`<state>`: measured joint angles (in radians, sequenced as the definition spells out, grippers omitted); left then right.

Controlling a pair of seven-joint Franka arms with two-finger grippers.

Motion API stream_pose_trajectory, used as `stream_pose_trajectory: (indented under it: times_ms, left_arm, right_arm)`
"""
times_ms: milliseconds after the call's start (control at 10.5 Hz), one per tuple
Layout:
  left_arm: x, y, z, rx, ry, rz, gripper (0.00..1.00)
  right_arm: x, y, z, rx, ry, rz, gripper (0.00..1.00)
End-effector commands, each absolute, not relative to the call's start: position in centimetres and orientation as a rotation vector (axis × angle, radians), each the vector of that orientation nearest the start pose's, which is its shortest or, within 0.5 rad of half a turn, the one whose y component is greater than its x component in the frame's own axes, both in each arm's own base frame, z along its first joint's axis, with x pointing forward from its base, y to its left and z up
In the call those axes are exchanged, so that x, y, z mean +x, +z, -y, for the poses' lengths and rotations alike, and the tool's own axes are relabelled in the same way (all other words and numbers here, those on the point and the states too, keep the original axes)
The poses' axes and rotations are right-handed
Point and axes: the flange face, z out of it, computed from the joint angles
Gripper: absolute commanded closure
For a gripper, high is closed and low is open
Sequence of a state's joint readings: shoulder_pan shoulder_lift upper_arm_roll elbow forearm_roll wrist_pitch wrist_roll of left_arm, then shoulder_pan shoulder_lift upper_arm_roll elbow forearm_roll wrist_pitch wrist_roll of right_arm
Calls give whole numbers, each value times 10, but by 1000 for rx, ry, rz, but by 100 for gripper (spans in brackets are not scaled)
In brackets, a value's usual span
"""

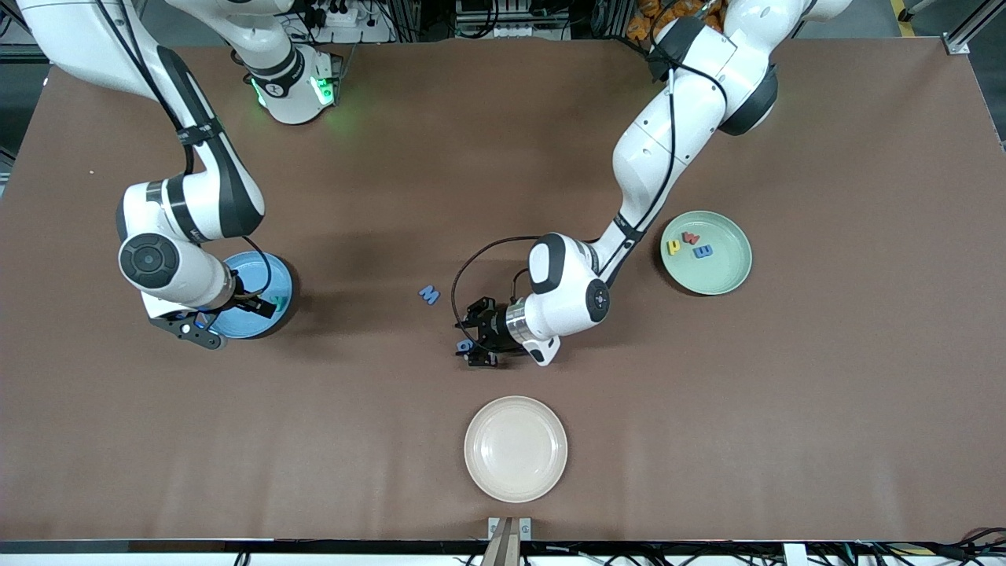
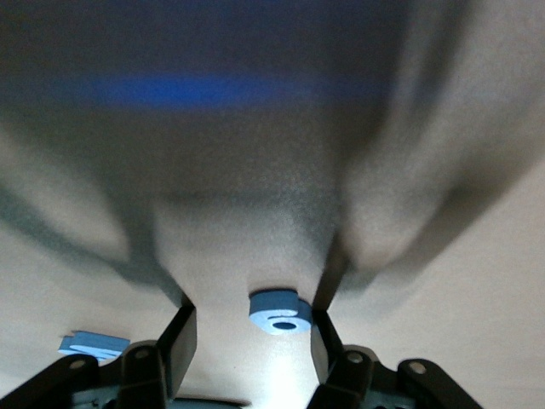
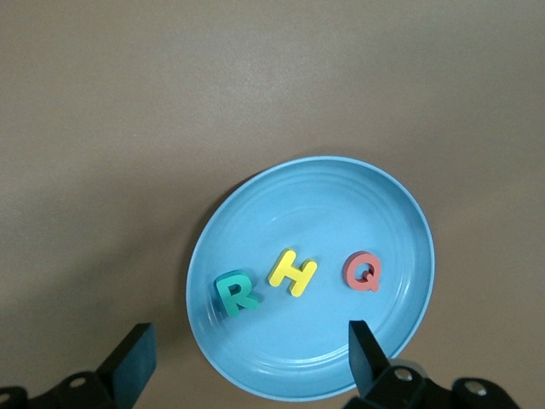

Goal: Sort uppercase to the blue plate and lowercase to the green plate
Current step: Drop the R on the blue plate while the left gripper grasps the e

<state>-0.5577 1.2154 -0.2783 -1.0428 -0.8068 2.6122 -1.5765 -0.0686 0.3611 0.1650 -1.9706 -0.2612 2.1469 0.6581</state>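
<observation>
Left gripper (image 1: 471, 346): low over the mid-table, jaws spread, a finger (image 2: 177, 339) on either side of the rounded blue letter (image 2: 280, 312), which lies flat between them; whether they touch it cannot be told.
Right gripper (image 1: 206, 322): over the blue plate (image 1: 277, 277), jaws wide apart, holding nothing.
Blue plate, toward the right arm's end: carries teal R (image 3: 236, 292), yellow H (image 3: 293, 273), red Q (image 3: 364, 272), side by side, apart.
Green plate (image 1: 727, 275), toward the left arm's end: carries yellow hooked letter (image 1: 673, 247), small red letter (image 1: 691, 237), blue E-like letter (image 1: 703, 251).
Cream plate (image 1: 515, 448): nearest the front camera.
Blue W (image 1: 428, 295): loose on the table (image 1: 825, 409), between the plates, near the left gripper.
</observation>
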Motion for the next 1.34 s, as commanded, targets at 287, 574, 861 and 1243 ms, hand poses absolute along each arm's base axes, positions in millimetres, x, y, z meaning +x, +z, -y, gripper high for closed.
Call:
stream_pose_trajectory:
  times_ms: [287,574,861,1243]
  left_arm:
    - [610,107,501,1722,-748,-1822,37]
    - [614,107,495,1736,-741,-1827,37]
    - [616,104,492,1744,-733,-1830,40]
    - [615,105,493,1750,-733,-1825,68]
  right_arm:
    - [596,278,-52,-3283,167,-640,0]
    - [597,280,-55,-3282,159,-638,0]
    - [598,282,-56,-3282,151,-636,0]
    - [599,284,-57,-3281,143,-634,0]
